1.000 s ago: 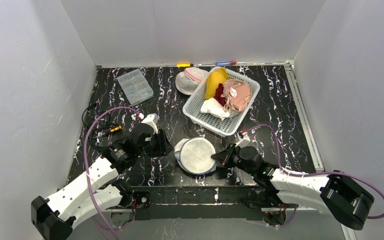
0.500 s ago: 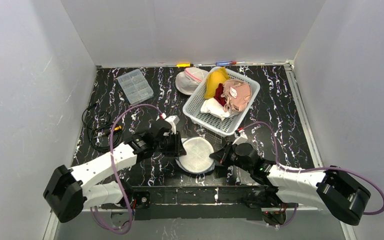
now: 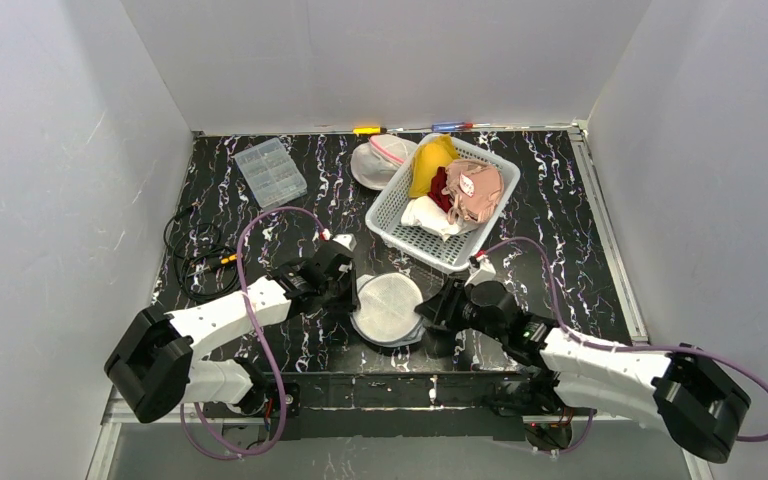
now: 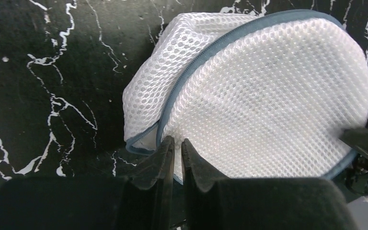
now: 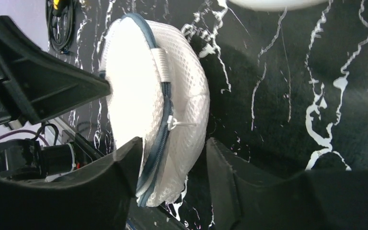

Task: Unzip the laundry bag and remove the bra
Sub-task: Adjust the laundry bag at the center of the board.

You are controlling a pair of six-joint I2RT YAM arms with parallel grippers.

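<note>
Black left gripper (image 4: 175, 143) fingers, nearly together, pinch the grey-blue rim of the white mesh laundry bag (image 4: 268, 96). Right gripper (image 5: 172, 143) stands apart, straddling the bag's zipped edge. Bag sits lower centre of the overhead frame, on the marbled table (image 3: 560, 220).

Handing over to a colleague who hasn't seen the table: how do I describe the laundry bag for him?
On the black marbled table, look to the middle of the near edge. The laundry bag is the round white mesh disc with grey-blue zipper trim; the other mesh pouch, by the white basket, has pink trim.
</note>
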